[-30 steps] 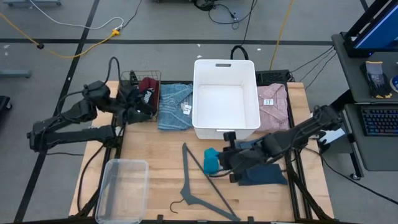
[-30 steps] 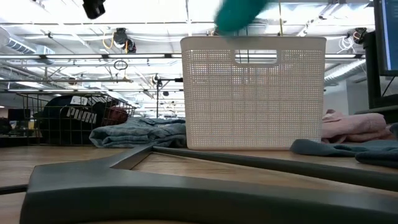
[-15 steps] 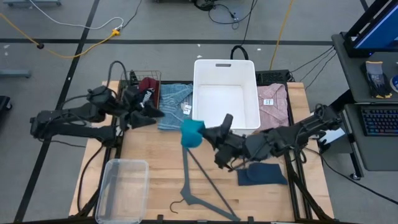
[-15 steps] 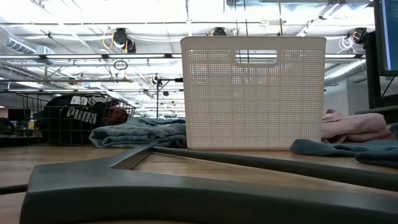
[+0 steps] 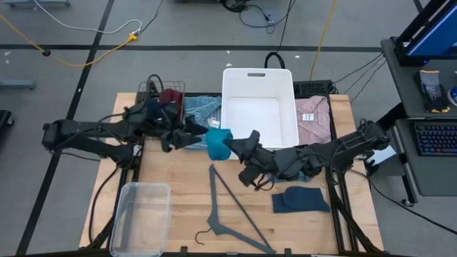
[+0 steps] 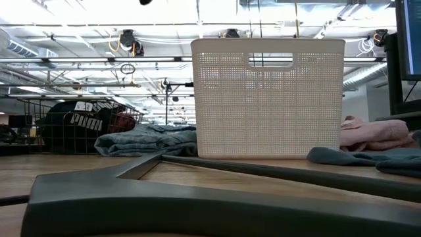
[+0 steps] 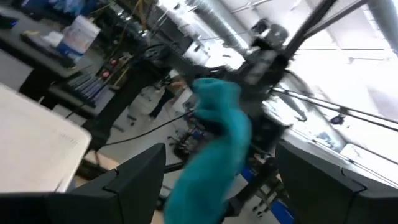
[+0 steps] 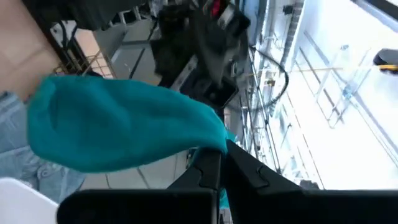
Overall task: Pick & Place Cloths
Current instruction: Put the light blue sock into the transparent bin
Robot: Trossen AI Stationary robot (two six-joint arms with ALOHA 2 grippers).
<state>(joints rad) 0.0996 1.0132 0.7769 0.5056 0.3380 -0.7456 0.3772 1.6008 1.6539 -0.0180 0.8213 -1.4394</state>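
Low view without either gripper; right gripper (image 5: 232, 145) clenched on teal cloth (image 5: 218, 144), left gripper (image 5: 187, 135) spread.

A white bin (image 5: 285, 78), grey hanger (image 5: 232, 210), clear tub (image 5: 139, 218) and wire basket (image 5: 151, 89) sit on the table.

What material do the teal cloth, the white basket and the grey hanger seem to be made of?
Teal cloth: soft matte fabric, probably knit; it droops from the right claw.
White basket: rigid plastic, apparently; walls have fine moulded perforations.
Grey hanger: likely matte plastic; thin, stiff, uniform colour.

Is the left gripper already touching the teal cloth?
Apart. In the left wrist view, the open left gripper shows gaps beside the teal cloth.
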